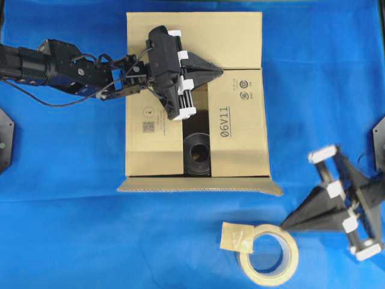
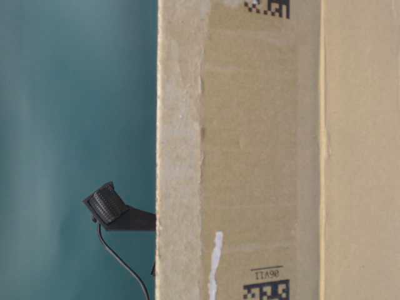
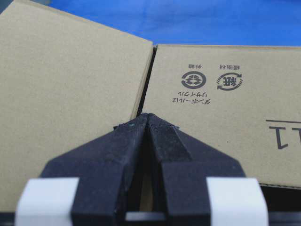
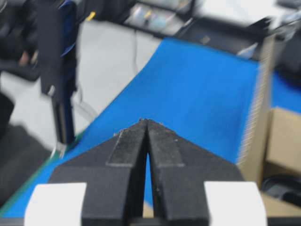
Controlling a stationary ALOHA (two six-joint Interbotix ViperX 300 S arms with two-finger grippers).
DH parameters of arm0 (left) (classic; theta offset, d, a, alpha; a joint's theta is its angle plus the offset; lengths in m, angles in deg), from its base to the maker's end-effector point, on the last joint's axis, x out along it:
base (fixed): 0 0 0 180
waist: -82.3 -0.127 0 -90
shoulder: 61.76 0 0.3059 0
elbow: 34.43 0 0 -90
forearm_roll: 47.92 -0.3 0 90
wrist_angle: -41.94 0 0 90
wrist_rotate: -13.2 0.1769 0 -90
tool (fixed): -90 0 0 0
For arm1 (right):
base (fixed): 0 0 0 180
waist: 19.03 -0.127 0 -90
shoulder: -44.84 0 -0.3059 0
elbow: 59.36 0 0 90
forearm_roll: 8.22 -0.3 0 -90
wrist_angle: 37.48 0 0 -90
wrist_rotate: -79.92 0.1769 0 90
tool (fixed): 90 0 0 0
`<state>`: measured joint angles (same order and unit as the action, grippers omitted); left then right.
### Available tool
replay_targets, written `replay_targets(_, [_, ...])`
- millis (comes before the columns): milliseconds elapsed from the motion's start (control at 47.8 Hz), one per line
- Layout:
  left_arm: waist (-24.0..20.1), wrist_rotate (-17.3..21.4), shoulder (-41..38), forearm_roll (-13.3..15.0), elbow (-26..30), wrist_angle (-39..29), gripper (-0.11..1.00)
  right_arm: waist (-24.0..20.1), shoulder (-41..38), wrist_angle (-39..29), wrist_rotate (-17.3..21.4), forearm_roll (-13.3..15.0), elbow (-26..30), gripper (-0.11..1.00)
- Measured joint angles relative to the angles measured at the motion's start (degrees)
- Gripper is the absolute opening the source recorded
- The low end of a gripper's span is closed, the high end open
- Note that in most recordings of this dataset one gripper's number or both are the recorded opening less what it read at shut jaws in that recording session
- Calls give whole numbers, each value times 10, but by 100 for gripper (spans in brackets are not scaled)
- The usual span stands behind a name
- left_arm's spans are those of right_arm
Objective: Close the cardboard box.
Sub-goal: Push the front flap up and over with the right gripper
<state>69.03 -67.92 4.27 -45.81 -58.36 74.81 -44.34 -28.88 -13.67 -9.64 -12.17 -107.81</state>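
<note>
On the blue table covering point(image 1: 72, 229), the large brown corrugated cardboard box point(image 1: 240, 120) sat in the upper middle of the overhead view, partly closed. Its far flap point(image 1: 234, 39) lay folded flat, the right-hand flap point(image 1: 237, 123) printed "06V11" lay flat over the opening, and the left-hand flap point(image 1: 153, 129) bearing a small square code was also folded inward. A gap remained between the two side flaps, through which a dark round object point(image 1: 197, 153) inside the box was visible. The near flap point(image 1: 198, 185) stood unfolded, projecting outward along the front edge. The left gripper point(image 1: 218, 72), black with white fittings, hung over the box near the junction of the far and right-hand flaps; its fingers point(image 3: 162, 141) were pressed together with nothing between them, the tips close above the cardboard. The right gripper point(image 1: 287, 221) was positioned well apart from the box, over the covering at the lower right, its fingers point(image 4: 162, 148) likewise drawn together and holding nothing. A roll of beige tape point(image 1: 269, 253) with a loose strip lay near the right gripper, in front of the box.
</note>
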Motion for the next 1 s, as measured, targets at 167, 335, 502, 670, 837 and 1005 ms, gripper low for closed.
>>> replay_targets(167, [0, -2, 0, 0, -1, 0, 0, -1, -57, 8, 0, 0, 0, 0])
replay_targets(335, [0, -4, 0, 0, -2, 0, 0, -1, -82, 25, 0, -1, -3, 0])
replay_targets(502, [0, -4, 0, 0, -3, 0, 0, 5, -86, 49, 0, -2, -20, 0])
replay_targets(670, [1, -4, 0, 0, -3, 1, 0, 22, -86, 57, -1, -7, -25, 0])
replay_targets(837, [1, -5, 0, 0, -3, 0, 0, 54, -86, 58, -1, -10, -25, 0])
replay_targets(1005, [3, -5, 0, 0, -3, 1, 0, 90, -86, 60, 0, -10, -25, 0])
